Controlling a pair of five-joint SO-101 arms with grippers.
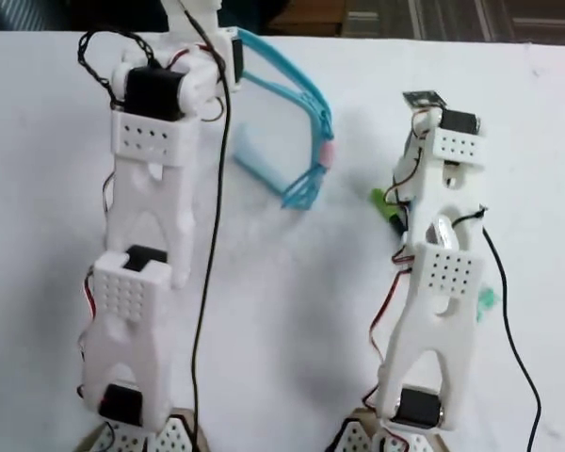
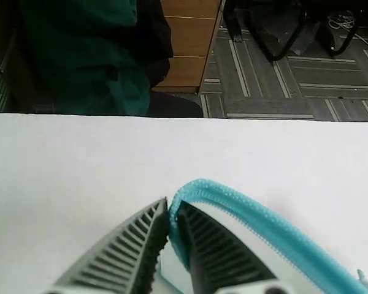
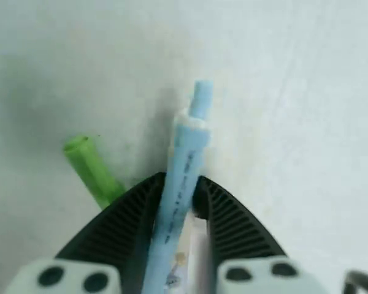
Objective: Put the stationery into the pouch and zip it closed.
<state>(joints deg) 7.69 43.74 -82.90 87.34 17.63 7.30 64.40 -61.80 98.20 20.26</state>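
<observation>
Left gripper (image 2: 172,211): fingers together, clamped on the blue zipper edge of the pouch (image 2: 264,226). The edge passes between the ribbed pads and curves away over the white table (image 2: 80,159).

High view: the pouch (image 1: 278,132) is a clear body with blue trim. It sits at the far side of the table, with one end at the left arm's gripper. The rest fans out toward the middle of the table, between the two arms. A pink tab shows on its trim on the side toward the right arm. The mouth appears open, with the blue edges spread apart.

Right gripper (image 3: 179,184): fingers closed on a light-blue pen (image 3: 190,141), held lengthwise between them, its tip projecting past the fingertips toward the table surface.

A green marker (image 3: 89,168) lies on the table just beside one finger, its near end hidden behind that finger. In the high view it shows at the right arm's gripper (image 1: 384,202), well apart from the pouch.

A small teal object (image 1: 487,301) lies on the table beside the right arm's lower link; what it is cannot be told.
</observation>
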